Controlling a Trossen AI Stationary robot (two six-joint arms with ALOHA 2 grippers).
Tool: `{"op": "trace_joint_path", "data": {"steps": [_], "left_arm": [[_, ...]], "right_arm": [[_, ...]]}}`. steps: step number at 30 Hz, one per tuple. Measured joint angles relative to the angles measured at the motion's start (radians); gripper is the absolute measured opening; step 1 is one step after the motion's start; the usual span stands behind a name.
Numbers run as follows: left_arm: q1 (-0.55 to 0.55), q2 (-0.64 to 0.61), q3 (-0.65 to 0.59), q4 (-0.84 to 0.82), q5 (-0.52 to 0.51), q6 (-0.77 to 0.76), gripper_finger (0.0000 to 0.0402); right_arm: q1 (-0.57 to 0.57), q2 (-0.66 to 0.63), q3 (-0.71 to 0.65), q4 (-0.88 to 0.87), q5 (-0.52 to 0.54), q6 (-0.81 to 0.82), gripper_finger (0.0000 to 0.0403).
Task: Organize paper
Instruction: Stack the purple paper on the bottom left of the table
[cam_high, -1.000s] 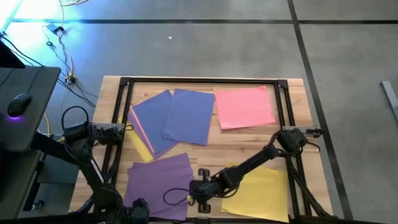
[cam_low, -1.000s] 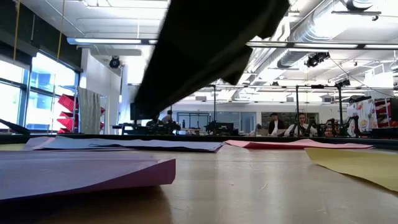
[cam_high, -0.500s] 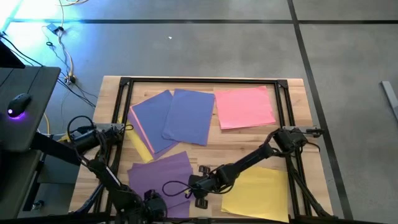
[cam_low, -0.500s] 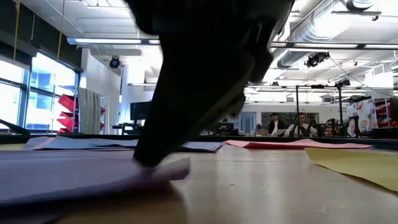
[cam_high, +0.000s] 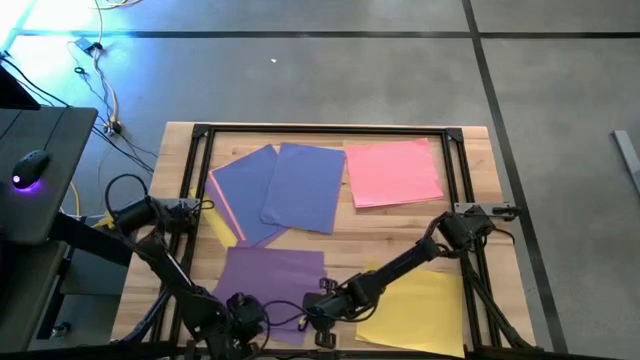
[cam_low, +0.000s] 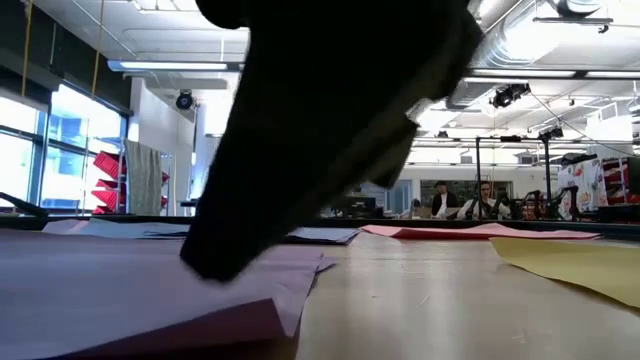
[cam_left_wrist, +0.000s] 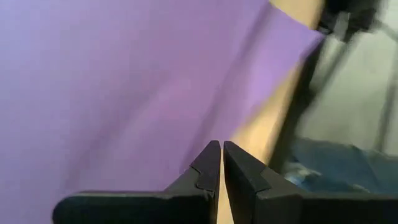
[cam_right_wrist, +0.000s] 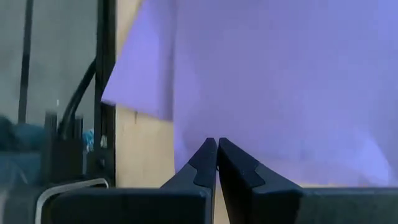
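**Both claws clenched over the purple sheets**

Nearest me, at 6 o'clock on the table (cam_high: 330, 226): left gripper (cam_high: 243, 306) and right gripper (cam_high: 322, 305), both w/ fingers pressed together, nothing between them. Wrist cams show that plainly; the overhead can't. Left wrist cam has purple paper (cam_high: 268, 282) filling the space past the tips; right wrist cam shows the same purple plus the table's dark frame.

Low cam gives only a big dark arm mass above the purple edge, can't tell which arm from there. Yellow sheet (cam_high: 418, 310) at approx 5 o'clock, under the right arm.

Farther: two blue sheets (cam_high: 292, 188) overlapping at 11, pink edge peeking beneath. Pink sheet (cam_high: 393, 171) at 1 o'clock. Only the low cam shows people (cam_low: 460, 203) seated far back in the room.
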Motion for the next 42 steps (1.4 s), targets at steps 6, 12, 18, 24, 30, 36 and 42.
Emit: {"op": "trace_joint_path", "data": {"steps": [6,12,18,24,30,36,42], "left_arm": [[-0.04,-0.003,0.129,-0.527,0.091,-0.376,0.0],[-0.023,-0.005,0.102,-0.869,0.302,-0.517,0.0],[-0.023,-0.004,-0.021,-0.768,0.432,-0.502,0.0],[-0.054,-0.007,-0.039,-0.855,0.479,-0.539,0.0],[-0.07,-0.008,-0.114,-0.701,0.521,-0.516,0.0],[-0.057,-0.004,-0.107,-0.677,0.527,-0.468,0.0],[-0.058,-0.001,-0.048,-0.524,0.483,-0.539,0.0]], "right_arm": [[0.0,-0.006,0.106,-0.24,0.039,0.229,0.0],[0.001,-0.004,0.038,-0.254,-0.041,0.389,0.0],[-0.002,-0.006,-0.015,-0.231,-0.073,0.425,0.0],[-0.002,0.001,-0.014,-0.185,-0.074,0.426,0.0],[-0.002,0.002,-0.014,-0.186,-0.072,0.447,0.0],[-0.002,0.008,-0.015,-0.152,-0.078,0.452,0.0],[-0.002,0.011,-0.016,-0.081,-0.079,0.441,0.0]]}}
